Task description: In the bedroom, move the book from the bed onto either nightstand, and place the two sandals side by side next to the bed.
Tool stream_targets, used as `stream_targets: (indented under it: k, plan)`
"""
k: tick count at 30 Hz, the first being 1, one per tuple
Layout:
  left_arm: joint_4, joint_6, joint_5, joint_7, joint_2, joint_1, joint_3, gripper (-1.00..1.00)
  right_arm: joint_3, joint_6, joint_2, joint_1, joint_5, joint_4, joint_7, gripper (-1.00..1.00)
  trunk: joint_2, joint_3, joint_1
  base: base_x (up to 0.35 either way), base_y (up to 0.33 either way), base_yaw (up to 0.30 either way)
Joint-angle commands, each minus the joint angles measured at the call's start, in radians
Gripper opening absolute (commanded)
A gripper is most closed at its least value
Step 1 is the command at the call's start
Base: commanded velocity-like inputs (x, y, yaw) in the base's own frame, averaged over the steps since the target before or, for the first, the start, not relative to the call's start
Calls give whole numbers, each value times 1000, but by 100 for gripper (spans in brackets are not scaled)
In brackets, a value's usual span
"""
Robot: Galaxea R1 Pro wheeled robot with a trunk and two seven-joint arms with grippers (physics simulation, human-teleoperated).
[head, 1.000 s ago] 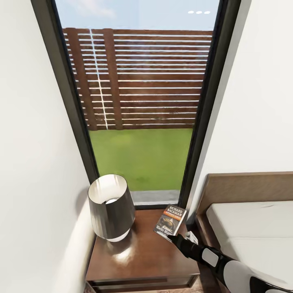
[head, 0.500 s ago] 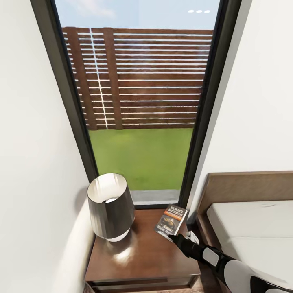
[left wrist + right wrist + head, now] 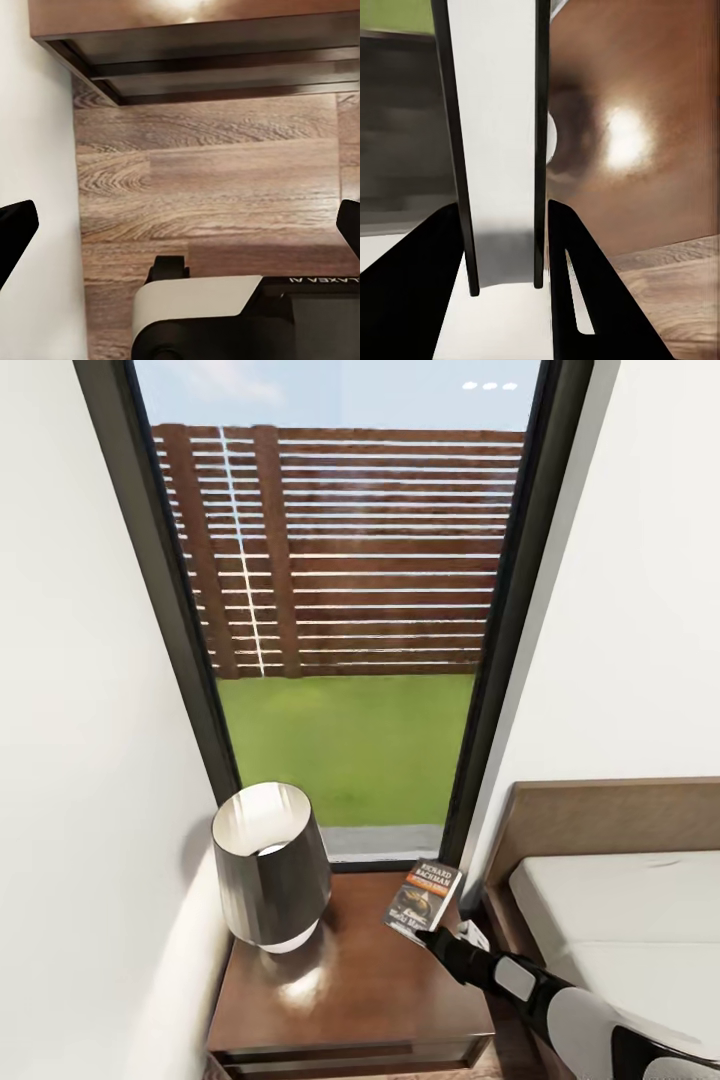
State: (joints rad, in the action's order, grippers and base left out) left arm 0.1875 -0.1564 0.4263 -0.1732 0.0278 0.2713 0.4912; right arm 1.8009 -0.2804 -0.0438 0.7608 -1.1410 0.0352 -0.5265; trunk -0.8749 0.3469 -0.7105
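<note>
We've got the right claw (image 3: 432,934) clamped on the book's (image 3: 424,901) lower edge, holding it tilted over the nightstand (image 3: 350,985) corner nearest the bed (image 3: 610,920), clear of the lamp (image 3: 270,865) for set-down; left claw (image 3: 180,236) wide, idle above floor (image 3: 225,187).

right arm (image 3: 560,1005): black-white segments | jaws: black | left wrist: white casing
</note>
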Motion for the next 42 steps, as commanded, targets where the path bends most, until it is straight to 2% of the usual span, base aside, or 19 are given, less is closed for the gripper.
stream_targets:
  k: [1,8,14,27,29,30,36,42]
  plan:
    - [0,-3,7,-5,0,1,9,100,9,-6,1,3,-5,1,7,-100,-8,4,-4,0,0,0]
    - [6,2,13,-3,0,14,8,100,9,-6,8,14,-6,1,48,-100,-57,26,-31,0,0,0]
    - [10,43,17,-6,0,26,4,100,9,-6,10,19,-6,2,77,-100,-99,45,-54,0,0,0]
    - [9,79,17,-3,-2,53,-5,100,9,-11,24,21,-5,2,91,-100,-190,86,-104,0,0,0]
    - [7,80,17,-4,-3,54,-6,100,9,-30,29,21,-6,2,91,-100,-204,92,-111,0,0,0]
    - [5,81,17,-4,-4,55,-7,100,8,-69,32,21,-8,3,91,-100,-211,95,-115,0,0,0]
    - [3,81,17,-5,-4,56,-8,100,6,-170,33,23,-11,3,91,-100,-253,114,-138,0,0,0]
    - [2,80,17,-5,-3,57,-8,100,5,-216,36,30,-15,3,111,-100,-295,133,-161,0,0,0]
